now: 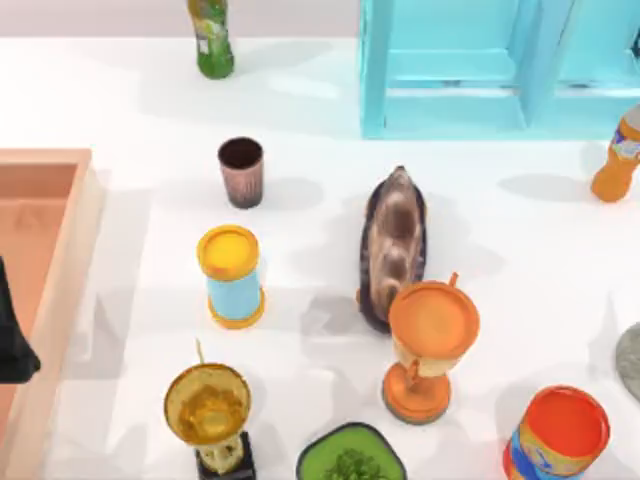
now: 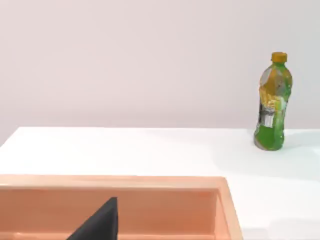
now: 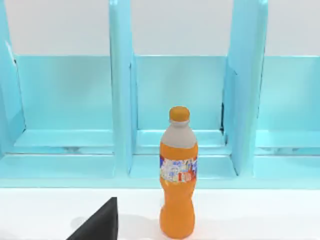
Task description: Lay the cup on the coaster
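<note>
Nearest the front edge of the tabletop stand the green-filled bowl, a gold trophy, an orange-lidded can and the orange goblet trophy. At the right edge, partly cut off, lies the coaster, a thin grey disc.

Further in come the yellow-topped blue cylinder and a dark shell-like object. Beyond these is the cup, upright and open end up, on the left half of the tabletop, well apart from the coaster and with bare surface all around it.

It is a small tapered tumbler with no handle, so it looks light and rigid. Smooth sides that narrow downward could slip, so I would take it across the upper body just under the rim, jaws on opposite walls, pressing gently. A hold too low risks tipping it.

The left gripper sits at the far left over the wooden tray; whether its jaws are wide or narrow I cannot tell. The right arm looks toward the orange bottle and the blue rack; its jaws I cannot tell either.

At the back stands a green bottle.
</note>
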Controlling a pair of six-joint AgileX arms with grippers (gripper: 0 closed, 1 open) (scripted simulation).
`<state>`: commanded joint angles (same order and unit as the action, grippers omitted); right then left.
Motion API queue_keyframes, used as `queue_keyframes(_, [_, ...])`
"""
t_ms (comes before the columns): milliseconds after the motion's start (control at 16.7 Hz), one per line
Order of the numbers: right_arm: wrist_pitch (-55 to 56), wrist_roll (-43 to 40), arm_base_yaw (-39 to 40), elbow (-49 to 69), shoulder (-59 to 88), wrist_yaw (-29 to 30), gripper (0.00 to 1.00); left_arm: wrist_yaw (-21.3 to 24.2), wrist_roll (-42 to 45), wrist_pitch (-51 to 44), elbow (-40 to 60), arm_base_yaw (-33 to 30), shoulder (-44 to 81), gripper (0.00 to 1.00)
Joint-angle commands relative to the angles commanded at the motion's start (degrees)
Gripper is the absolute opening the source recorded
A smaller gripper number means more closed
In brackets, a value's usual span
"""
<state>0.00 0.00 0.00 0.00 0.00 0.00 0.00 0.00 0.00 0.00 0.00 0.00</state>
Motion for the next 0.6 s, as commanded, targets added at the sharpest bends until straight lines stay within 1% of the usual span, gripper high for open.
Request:
queue_keyframes(180, [-0.24, -0.19, 0.1, 0.52, 0.52, -0.12, 1.0, 0.0, 0.0, 0.0, 0.0, 0.0, 0.0, 1.0])
queue_keyframes(300, [-1.45, -1.18, 0.62, 3.21, 3.18, -0.73, 1.0, 0.0, 0.0, 0.0, 0.0, 0.0, 0.0, 1.0])
queue_keyframes(420, [-3.72, -3.02, 1.61, 8.25, 8.17, -1.88, 1.0, 0.0, 0.0, 0.0, 0.0, 0.0, 0.0, 1.0])
queue_keyframes(600, [-8.68, -7.03, 3.76, 19.27, 19.14, -4.4, 1.0, 0.0, 0.0, 0.0, 0.0, 0.0, 0.0, 1.0])
